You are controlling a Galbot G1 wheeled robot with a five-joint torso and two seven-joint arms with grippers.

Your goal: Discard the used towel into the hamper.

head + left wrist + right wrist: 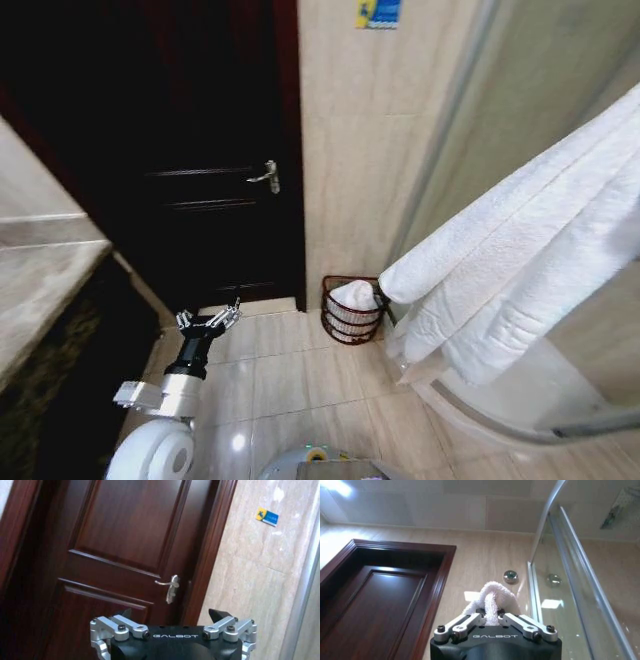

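**Towel in the right gripper, hamper waiting by the wall**

The right gripper (491, 619) has its fingers closed tight on a fold of the white towel (490, 602), which stands up as a soft loop between the two tips. In the head view the same towel (530, 260) hangs in long thick folds on the right side, in front of the glass shower screen (470, 120). It looks fluffy and heavy, with several layers that drape down freely.

The hamper (352, 310) stands on the tiled floor (300, 380) in the corner, against the beige wall and just beside the dark wooden door (200, 150). It is a small round basket of dark reddish wire, and something white already lies inside it. The lower end of the hanging towel is near its rim, but I cannot tell if they touch.

I judge that the step in hand is the carrying of the towel. The next move calls for bringing the towel above the hamper's open top and letting it fall in; the long loose folds could catch on the rim or land on the floor.

The left gripper (208, 320) hangs low near the door, its fingers spread wide and holding nothing.
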